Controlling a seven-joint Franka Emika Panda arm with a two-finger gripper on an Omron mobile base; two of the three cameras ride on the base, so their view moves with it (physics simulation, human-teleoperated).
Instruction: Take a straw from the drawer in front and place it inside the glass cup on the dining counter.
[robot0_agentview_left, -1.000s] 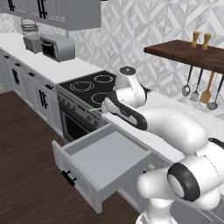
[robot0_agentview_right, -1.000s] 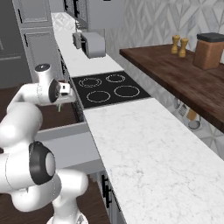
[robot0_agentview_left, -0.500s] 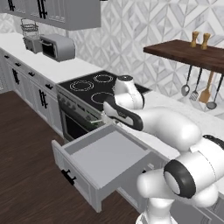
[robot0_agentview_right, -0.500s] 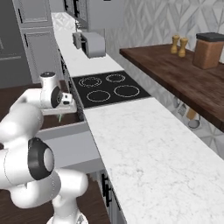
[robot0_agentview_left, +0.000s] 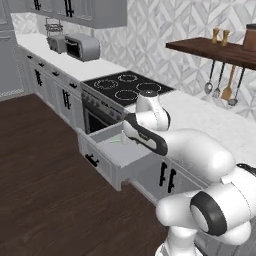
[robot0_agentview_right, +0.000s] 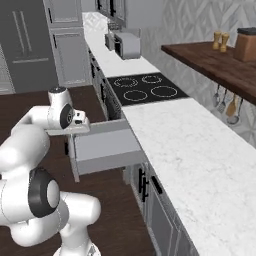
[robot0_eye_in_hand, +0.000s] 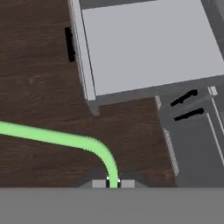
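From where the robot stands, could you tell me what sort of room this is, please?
A rendered home kitchen, by the look of it: a black cooktop set in a marble worktop, grey cabinets with an open drawer, and utensils hanging under a wooden shelf.

1. The whole scene shifted in both base views, so the base had driven: the drawer (robot0_agentview_left: 116, 150) sat further off than before.
2. The gripper (robot0_eye_in_hand: 113, 183) had come up over the dark floor (robot0_eye_in_hand: 39, 65), clamped on the straw (robot0_eye_in_hand: 65, 141).
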